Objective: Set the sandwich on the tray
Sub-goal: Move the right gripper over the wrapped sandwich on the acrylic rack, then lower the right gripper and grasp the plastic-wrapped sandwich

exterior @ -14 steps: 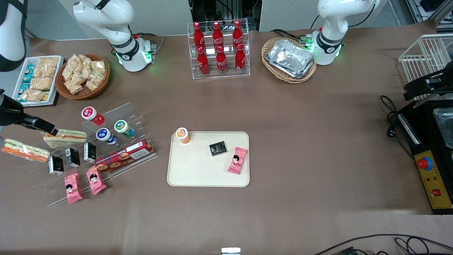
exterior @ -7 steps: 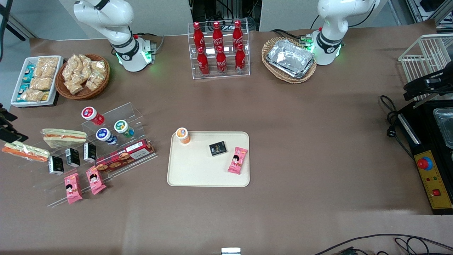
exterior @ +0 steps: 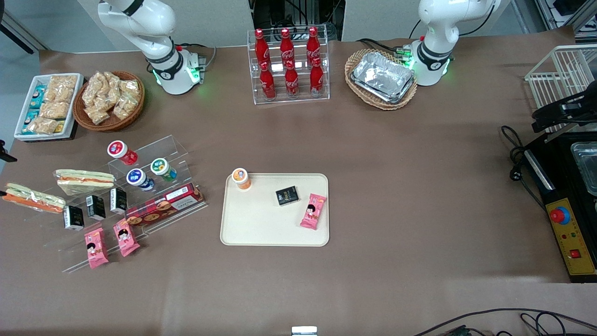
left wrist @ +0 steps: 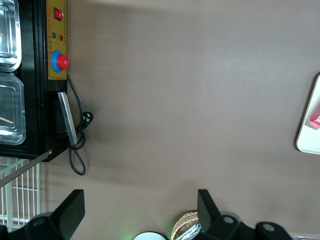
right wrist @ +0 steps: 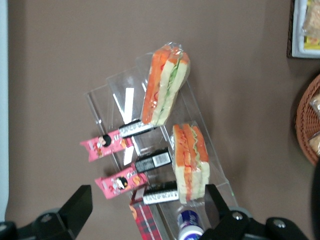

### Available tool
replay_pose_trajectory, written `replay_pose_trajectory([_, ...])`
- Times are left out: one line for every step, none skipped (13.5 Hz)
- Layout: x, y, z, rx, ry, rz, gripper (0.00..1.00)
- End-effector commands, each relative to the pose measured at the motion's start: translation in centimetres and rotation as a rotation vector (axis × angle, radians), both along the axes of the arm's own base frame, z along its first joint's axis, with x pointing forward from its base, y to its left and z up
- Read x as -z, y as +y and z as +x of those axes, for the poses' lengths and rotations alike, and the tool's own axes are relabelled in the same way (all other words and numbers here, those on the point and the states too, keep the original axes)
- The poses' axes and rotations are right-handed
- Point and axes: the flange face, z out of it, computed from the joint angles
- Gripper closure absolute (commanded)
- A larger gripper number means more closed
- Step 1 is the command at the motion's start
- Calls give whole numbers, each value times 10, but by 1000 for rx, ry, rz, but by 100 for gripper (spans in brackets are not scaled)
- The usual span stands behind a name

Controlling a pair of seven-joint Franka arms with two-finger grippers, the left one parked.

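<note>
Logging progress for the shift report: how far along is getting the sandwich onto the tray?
Nothing looks done: the sandwich lies on the clear stand, and the tray holds only a cup, a black packet and a pink packet. In hand: the gripper hovers above the stand, open and empty. Left: grasp, carry, set down.

Tool point(right wrist: 145, 212) fingertips cut off, tray point(left wrist: 309, 125) mostly cropped

White arm point(exterior: 140, 23), black collar, green-lit base; black claw point(right wrist: 150, 212) fingers
</note>
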Motion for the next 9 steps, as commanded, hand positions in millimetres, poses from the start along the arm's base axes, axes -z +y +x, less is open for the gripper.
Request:
replay_pose_trajectory([27, -27, 8, 119, 9, -9, 0])
replay_pose_trajectory([36, -35, 8, 136, 21, -9, 0])
replay_pose_trajectory([46, -42, 9, 147, 37, -8, 0])
replay_pose_trajectory([55, -51, 7, 163, 50, -3, 0])
replay_pose_trajectory([65, -62, 5, 181, 66, 3, 0])
replay_pose_trajectory([79, -72, 3, 196, 87, 8, 0])
replay_pose_trajectory([90, -81, 2, 207, 101, 14, 0])
replay_pose_trajectory([100, -90, 0, 221, 105, 17, 0])
replay_pose_trajectory([110, -97, 1, 237, 106, 15, 0])
